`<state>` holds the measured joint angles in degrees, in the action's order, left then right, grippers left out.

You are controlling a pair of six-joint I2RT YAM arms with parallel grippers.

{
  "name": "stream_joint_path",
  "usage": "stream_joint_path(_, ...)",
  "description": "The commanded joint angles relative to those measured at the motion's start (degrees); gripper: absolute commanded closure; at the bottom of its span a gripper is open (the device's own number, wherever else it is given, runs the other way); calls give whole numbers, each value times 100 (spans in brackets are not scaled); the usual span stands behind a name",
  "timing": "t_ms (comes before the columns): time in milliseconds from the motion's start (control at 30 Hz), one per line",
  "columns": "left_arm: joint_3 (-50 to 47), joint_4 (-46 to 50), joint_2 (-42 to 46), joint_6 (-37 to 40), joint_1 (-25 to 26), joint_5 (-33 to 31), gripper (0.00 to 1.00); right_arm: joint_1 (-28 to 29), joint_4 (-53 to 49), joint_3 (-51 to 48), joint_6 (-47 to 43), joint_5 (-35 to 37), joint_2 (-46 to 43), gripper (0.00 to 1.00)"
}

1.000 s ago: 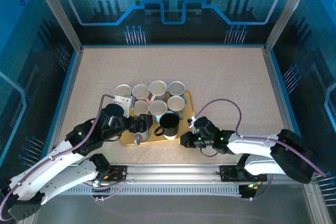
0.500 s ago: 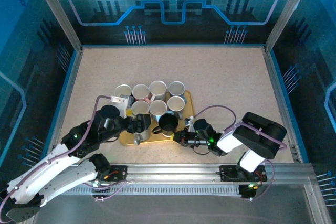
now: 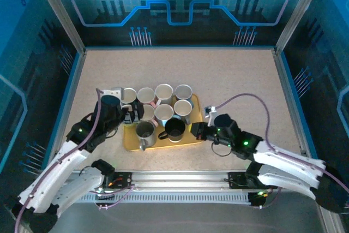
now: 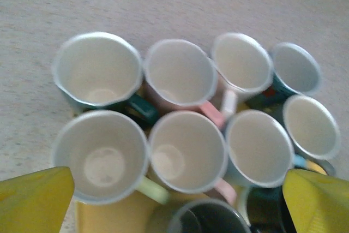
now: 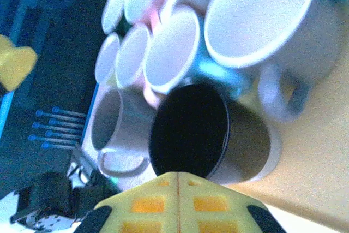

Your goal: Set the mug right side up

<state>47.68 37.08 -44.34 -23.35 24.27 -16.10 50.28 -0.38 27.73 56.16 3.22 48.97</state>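
A yellow tray [image 3: 188, 141] sat in the lower middle of the top view, on a speckled table [image 3: 229, 75]. A cluster of pale mugs [image 3: 164, 92] stood packed together over the tray's upper part, all mouth up, and a grey mug [image 3: 145, 131] stood at its lower left. The left pincer [image 3: 129, 114] hung over the tray's left end, released and holding nothing. Its yellow fingers [image 4: 34, 200] were spread wide in the lower corners of its wrist view. The right pincer [image 3: 197, 131] lay at the tray's right edge, clenched on nothing, fingers [image 5: 152, 205] pressed together. The black mug [image 3: 175, 129] stood upright on the tray's lower part, right of the grey mug. It was just left of the right pincer; whether they touched could not be told.
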Motion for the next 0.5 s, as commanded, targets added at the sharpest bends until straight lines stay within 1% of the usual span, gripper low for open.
stream_joint_path(0, 249, -215, -396, 148, -884, -402, 1, -359, -2203, 631, -1425, 934, -278, 84)
stream_joint_path(33, 253, -193, -545, -22, -1201, -599, 1, -450, -2356, 820, -1635, 1026, -270, 80)
stream_joint_path(67, 188, -304, -701, -41, -1599, -659, 1, -542, -2515, 1039, -1828, 1199, -235, 75)
stream_joint_path(100, 53, -522, -810, 56, -1994, -499, 1, -674, -2627, 1223, -1999, 1346, -195, 72)
stream_joint_path(167, -163, -683, -969, -59, -2673, -111, 1, -1034, -2688, 1408, -2185, 1442, -114, 68)
stream_joint_path(233, -357, -809, -1170, -385, -3084, 315, 1, -1566, -2539, 1464, -2269, 1046, -68, 67)
stream_joint_path(267, -454, -913, -1341, -583, -3291, 675, 1, -1841, -2424, 1455, -2239, 823, -19, 66)
stream_joint_path(300, -496, -958, -1543, -823, -3427, 847, 1, -2095, -2352, 1455, -2161, 568, 47, 67)
stream_joint_path(333, -467, -812, -1729, -1061, -3529, 829, 1, -2285, -2224, 1435, -2146, 299, 108, 68)
stream_joint_path(367, -406, -717, -1921, -1115, -3698, 1043, 1, -2442, -2069, 1397, -2145, 24, 209, 69)
stream_joint_path(400, -427, -824, -2058, -1050, -3880, 1567, 1, -2551, -1979, 1378, -2136, -149, 312, 69)
stream_joint_path(433, -480, -944, -2104, -1040, -3995, 1904, 1, -2620, -1881, 1353, -2143, -293, 392, 69)
stream_joint_path(467, -526, -949, -2071, -1141, -4076, 1852, 1, -2675, -1754, 1304, -2149, -437, 501, 69)
